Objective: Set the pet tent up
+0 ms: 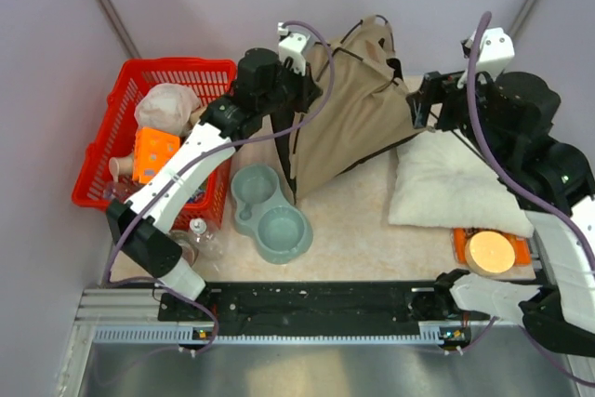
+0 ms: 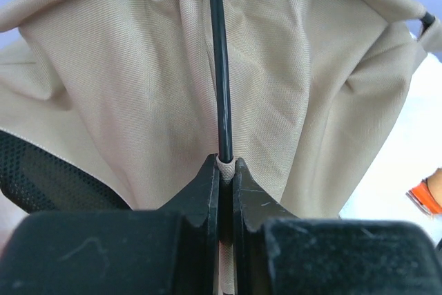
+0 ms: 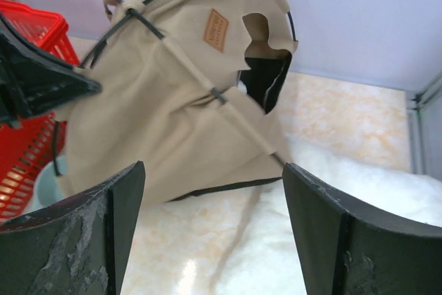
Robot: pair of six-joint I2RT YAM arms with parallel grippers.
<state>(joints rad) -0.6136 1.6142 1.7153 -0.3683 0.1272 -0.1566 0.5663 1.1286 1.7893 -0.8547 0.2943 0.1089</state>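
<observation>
– Right of the red basket (image 1: 177, 64), is that the pet tent (image 1: 349, 109)?
– Yes, held up above the tabletop (image 1: 363, 220), slumped to one side. The left claw (image 2: 226, 165) is clenched on the upper part of a thin pole (image 2: 221, 67), on the tent's basket side.
– Which way does the pole run?
– Straight away from that claw, up to the tent's top edge.
– And the right claw (image 3: 213, 167)?
– Released and empty. It faces the side away from the basket and doesn't touch it. The left arm looks better placed to steer.
</observation>
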